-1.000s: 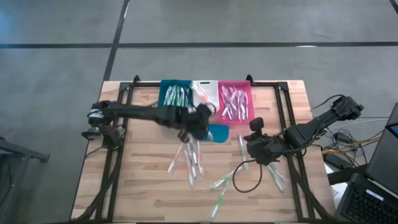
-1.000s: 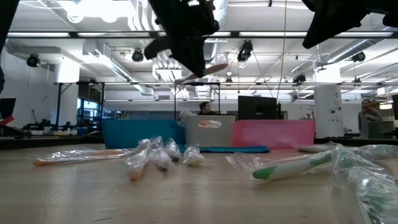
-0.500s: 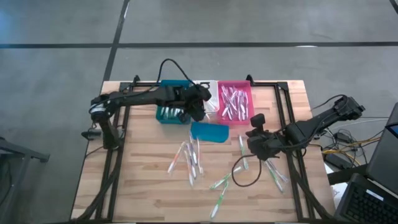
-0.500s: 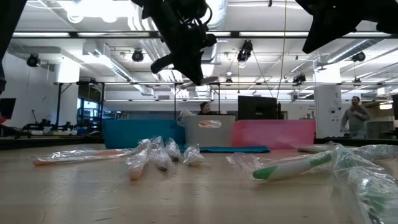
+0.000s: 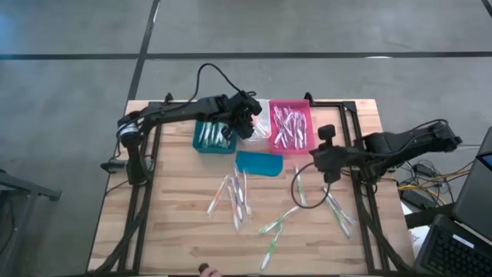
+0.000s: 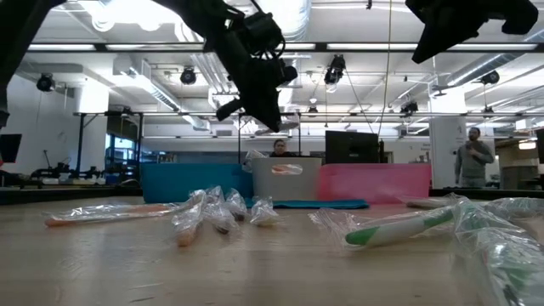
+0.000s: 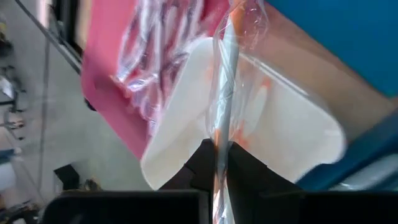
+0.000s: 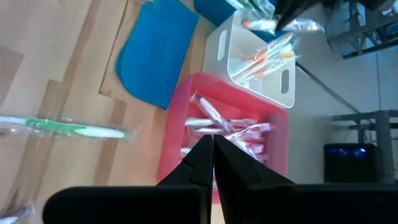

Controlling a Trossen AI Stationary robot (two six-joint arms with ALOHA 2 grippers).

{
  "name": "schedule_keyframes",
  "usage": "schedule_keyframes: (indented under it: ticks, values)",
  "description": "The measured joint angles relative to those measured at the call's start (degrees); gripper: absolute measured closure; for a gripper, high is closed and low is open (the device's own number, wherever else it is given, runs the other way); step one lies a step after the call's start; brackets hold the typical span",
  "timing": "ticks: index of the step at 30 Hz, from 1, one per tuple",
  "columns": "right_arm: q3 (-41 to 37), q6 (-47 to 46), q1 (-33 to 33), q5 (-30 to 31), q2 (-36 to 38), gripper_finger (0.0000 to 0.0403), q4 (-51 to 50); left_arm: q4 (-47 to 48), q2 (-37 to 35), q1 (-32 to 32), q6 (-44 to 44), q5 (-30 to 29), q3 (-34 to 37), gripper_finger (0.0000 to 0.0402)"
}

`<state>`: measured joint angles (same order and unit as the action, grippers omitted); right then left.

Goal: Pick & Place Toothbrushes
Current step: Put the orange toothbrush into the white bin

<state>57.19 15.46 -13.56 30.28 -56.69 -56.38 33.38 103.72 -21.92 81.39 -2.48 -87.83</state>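
My left gripper (image 5: 244, 123) hangs above the white bin (image 5: 261, 115), which stands between the teal bin (image 5: 214, 132) and the pink bin (image 5: 290, 127). It is shut on an orange toothbrush in clear wrap (image 7: 225, 93). My right gripper (image 5: 324, 142) is shut on nothing and is raised over the table, right of the pink bin. Wrapped toothbrushes lie flat in all three bins. More are scattered on the wood (image 5: 234, 196) (image 5: 277, 227) (image 5: 334, 208). The low view shows my left gripper (image 6: 255, 76) high over the bins. My left gripper pinches the wrapped orange toothbrush between its two fingers, at a point along its handle (image 7: 220, 144). The toothbrush is lifted clear and runs straight out ahead of the fingers, over the white bin (image 7: 273, 124). The right wrist view shows its wrapped end (image 8: 261, 23) above that bin.
A flat teal lid-like piece (image 5: 259, 163) lies on the table just in front of the bins. Black frame rails run down both sides of the table (image 5: 142, 200) (image 5: 361, 208). A cable (image 5: 296, 181) loops near my right arm. People stand far off in the room behind.
My left gripper, shut on the orange toothbrush, has travelled from above the teal lid toward the far edge, passing over the teal bin and ending above the white bin. My right gripper has shifted toward the far edge, and its arm has swung flatter.
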Motion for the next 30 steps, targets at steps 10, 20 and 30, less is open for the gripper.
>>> schedule_keyframes:
  ticks: [10,20,30]
  values:
    - [-1.5,14.0,10.6,-12.5,3.5,0.0394,8.3,-2.3,1.9,-4.8,1.6,9.3,-1.5,0.0376]
    - [-2.9,18.9,24.0,-21.2,3.7,0.0394,9.3,0.6,6.3,-5.8,2.6,9.4,-4.2,0.0376]
    - [-4.2,19.7,29.3,-26.4,3.3,0.0394,10.1,1.0,11.0,-4.8,2.5,9.2,-6.9,0.0376]
